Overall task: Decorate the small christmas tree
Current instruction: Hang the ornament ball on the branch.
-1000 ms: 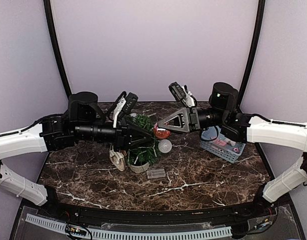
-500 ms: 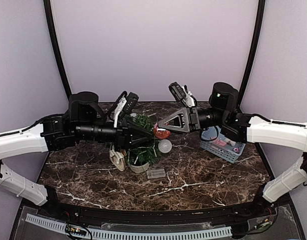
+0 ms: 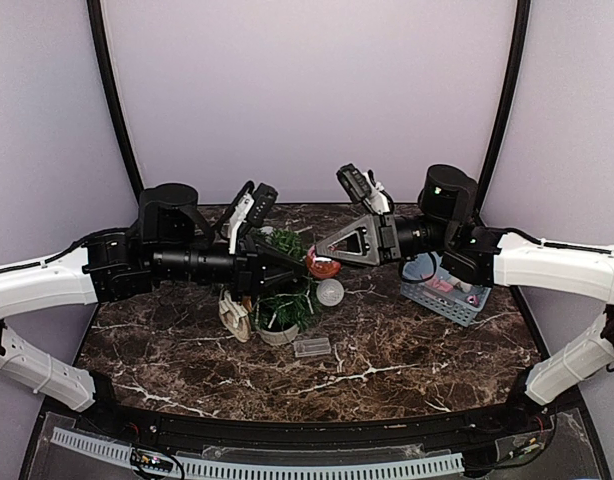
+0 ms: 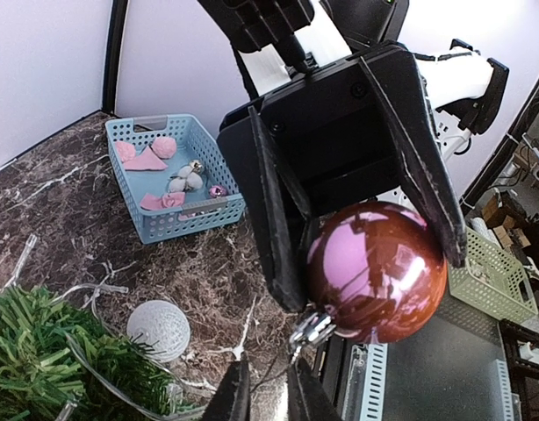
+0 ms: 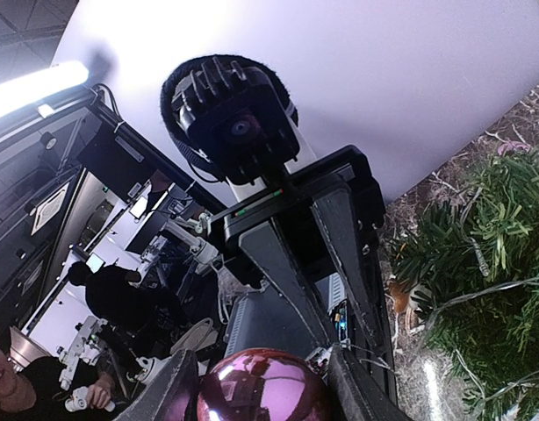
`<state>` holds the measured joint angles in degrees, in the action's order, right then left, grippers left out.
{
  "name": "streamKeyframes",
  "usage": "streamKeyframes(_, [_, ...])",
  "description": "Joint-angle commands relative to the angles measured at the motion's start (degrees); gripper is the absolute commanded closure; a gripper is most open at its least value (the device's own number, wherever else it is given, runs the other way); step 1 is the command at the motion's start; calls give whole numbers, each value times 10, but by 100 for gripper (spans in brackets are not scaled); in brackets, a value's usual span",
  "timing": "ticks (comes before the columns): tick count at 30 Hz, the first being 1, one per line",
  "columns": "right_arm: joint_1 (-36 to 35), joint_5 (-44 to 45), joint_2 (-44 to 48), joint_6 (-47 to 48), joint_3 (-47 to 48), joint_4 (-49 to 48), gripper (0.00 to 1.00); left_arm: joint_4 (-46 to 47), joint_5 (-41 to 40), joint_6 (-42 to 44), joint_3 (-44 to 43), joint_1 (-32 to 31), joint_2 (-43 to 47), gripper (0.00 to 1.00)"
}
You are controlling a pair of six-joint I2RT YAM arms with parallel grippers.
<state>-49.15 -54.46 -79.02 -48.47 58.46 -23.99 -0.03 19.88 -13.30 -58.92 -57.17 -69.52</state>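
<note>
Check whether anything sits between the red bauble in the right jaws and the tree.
Yes: the left gripper hangs over the small christmas tree, its tips at the cap of the red bauble held by the right gripper. Nothing else visible lies between them.

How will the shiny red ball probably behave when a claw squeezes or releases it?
The red ball looks glossy and smooth, so it may slip in the right claw. Being round, it would probably roll on the table if released. Its mirror-like shell suggests thin, fragile material.
</note>
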Motion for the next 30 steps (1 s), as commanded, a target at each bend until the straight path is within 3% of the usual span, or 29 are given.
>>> streamKeyframes(1, [-6, -10, 13, -3, -3, -24, 57, 14, 4, 6, -13, -2, 6, 85])
streamKeyframes(13, [-6, 1, 12, 9, -8, -10, 57, 10, 7, 0, -6, -2, 16, 99])
streamKeyframes(24, [-20, 50, 36, 39, -20, 68, 57, -22, 19, -16, 6, -6, 19, 100])
streamKeyframes(30, [-28, 81, 56, 9, -60, 35, 58, -60, -10, -13, 3, -29, 22, 100])
